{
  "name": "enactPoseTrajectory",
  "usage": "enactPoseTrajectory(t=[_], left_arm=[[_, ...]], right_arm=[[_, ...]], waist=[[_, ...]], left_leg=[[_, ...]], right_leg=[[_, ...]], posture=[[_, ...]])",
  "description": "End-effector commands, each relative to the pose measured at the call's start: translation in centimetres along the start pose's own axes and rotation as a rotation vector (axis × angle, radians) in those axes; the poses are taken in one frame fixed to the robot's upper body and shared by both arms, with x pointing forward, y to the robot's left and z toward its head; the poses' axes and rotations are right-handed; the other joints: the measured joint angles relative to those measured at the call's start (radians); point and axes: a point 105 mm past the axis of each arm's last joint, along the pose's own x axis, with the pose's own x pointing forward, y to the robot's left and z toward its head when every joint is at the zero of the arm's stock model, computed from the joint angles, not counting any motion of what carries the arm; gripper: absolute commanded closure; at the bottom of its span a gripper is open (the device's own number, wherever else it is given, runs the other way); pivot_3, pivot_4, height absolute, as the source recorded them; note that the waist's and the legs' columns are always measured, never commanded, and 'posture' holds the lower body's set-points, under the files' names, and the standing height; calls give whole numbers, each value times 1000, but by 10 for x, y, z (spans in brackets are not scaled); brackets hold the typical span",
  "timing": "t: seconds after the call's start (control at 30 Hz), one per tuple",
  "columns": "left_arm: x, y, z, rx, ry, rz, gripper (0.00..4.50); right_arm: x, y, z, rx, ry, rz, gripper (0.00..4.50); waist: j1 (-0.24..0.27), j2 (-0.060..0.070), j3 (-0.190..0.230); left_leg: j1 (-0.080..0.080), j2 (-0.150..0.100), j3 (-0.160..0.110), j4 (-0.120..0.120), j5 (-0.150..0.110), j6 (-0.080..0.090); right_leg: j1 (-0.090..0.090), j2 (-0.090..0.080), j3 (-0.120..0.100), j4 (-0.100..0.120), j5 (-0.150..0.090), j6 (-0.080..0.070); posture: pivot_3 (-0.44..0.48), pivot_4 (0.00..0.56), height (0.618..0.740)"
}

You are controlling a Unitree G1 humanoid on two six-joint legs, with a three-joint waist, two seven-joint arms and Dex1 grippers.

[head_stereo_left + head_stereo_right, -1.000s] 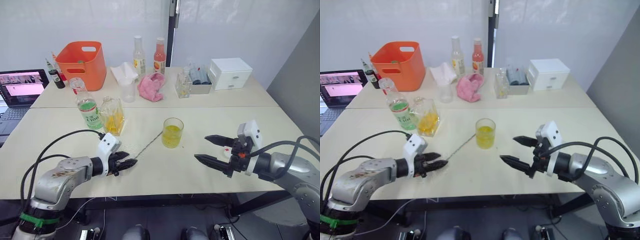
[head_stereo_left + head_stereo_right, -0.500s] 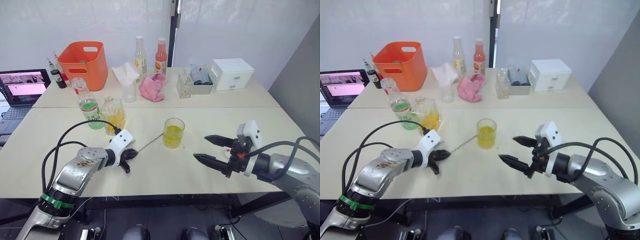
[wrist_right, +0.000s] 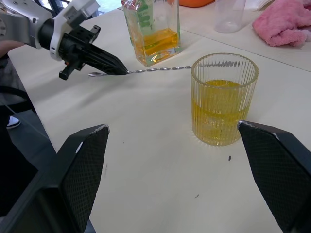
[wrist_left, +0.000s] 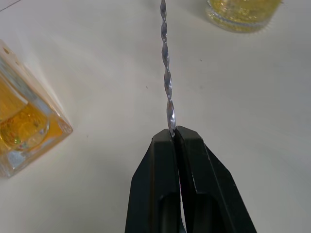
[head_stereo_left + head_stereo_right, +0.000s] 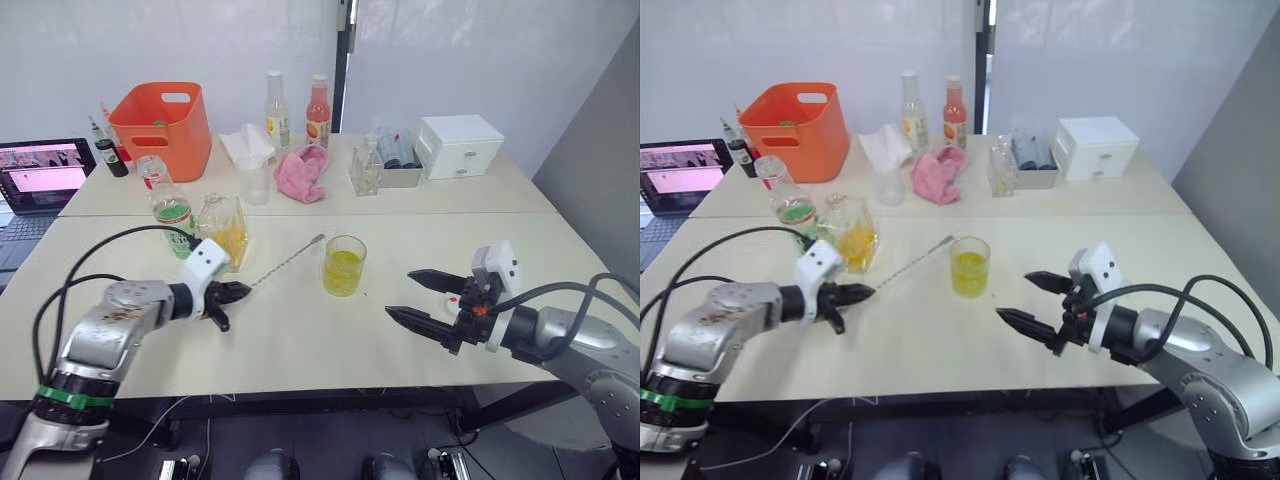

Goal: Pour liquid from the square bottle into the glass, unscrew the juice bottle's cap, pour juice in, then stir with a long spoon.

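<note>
Both arms low: left gripper (image 5: 232, 292) pinches long spoon (image 5: 285, 262), right gripper (image 5: 425, 299) spread.

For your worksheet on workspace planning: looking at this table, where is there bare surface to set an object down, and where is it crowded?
Free: the near table between the left pincer and the right pincer, in front of the glass; also the strip right of the glass.
Crowded: the far edge around the orange bin, pink cloth and white box, and around the square bottle and juice bottle.
</note>
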Motion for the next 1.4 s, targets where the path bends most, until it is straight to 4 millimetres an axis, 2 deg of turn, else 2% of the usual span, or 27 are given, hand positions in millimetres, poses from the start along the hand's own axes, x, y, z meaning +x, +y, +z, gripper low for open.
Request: enactPoseTrajectory(t=[0.03,0.2,0.27,0.33,0.47,0.57,0.67,0.9,0.97,1.2,1.3,1.4], left_arm=[[-17,-7,4,64,-8,-59,4459],[-44,-15,-20,111,71,-107,4459],[-49,-21,-30,158,97,-134,4459],[-50,-25,-35,182,105,-150,4459],[-43,-24,-61,229,180,-104,4459],[-40,-22,-66,233,194,-84,4459],[-40,-25,-62,218,190,-107,3508],[-49,-25,-38,171,199,-157,1247],[-48,-28,-37,173,220,-179,1247],[-33,-24,-54,179,268,-172,1247],[-28,-26,-61,188,283,-185,2056],[-25,-26,-62,180,277,-192,3047]], right_arm=[[1,2,11,-31,-36,19,0],[2,3,11,-36,-34,34,0],[3,2,10,-34,-34,35,0],[3,2,10,-32,-35,36,0],[3,2,10,-26,-33,42,0],[3,3,11,-24,-31,46,0],[5,5,11,-21,-31,55,0],[5,8,11,-22,-39,56,0],[5,9,11,-23,-44,53,0],[3,10,13,-27,-56,28,0],[2,10,14,-29,-55,23,0],[1,9,14,-32,-56,14,0]], waist=[[-1,0,0],[-5,0,0],[-5,1,1],[-2,1,1],[-2,1,1],[1,1,1],[0,2,1],[-3,2,1],[-3,2,1],[-1,2,1],[4,2,1],[5,2,0]], left_leg=[[0,0,0,0,0,0],[0,1,0,0,0,0],[0,1,0,-1,0,-1],[0,1,0,-1,0,-1],[0,0,0,-1,0,-1],[0,0,0,-1,0,0],[0,0,0,-1,-1,0],[0,0,0,-1,0,0],[0,0,0,-1,0,0],[0,0,1,-1,0,0],[0,0,1,-1,0,0],[1,0,1,-1,-1,0]], right_leg=[[0,0,0,0,0,0],[-1,0,0,0,0,0],[-1,0,0,-1,0,-1],[-1,-2,-1,-1,0,-1],[-1,-3,-2,-1,0,-1],[-1,-4,-2,0,0,-1],[-1,-4,-3,0,0,-1],[-1,-4,-3,0,0,-1],[-1,-3,-3,0,0,-1],[0,-2,-3,0,-1,-1],[0,-2,-2,0,0,0],[0,-2,-2,0,0,0]], posture=[[0,150,740],[0,150,740],[0,150,740],[0,150,740],[0,150,740],[0,150,740],[0,150,740],[0,150,740],[0,150,740],[0,150,740],[0,150,740],[0,150,740]])
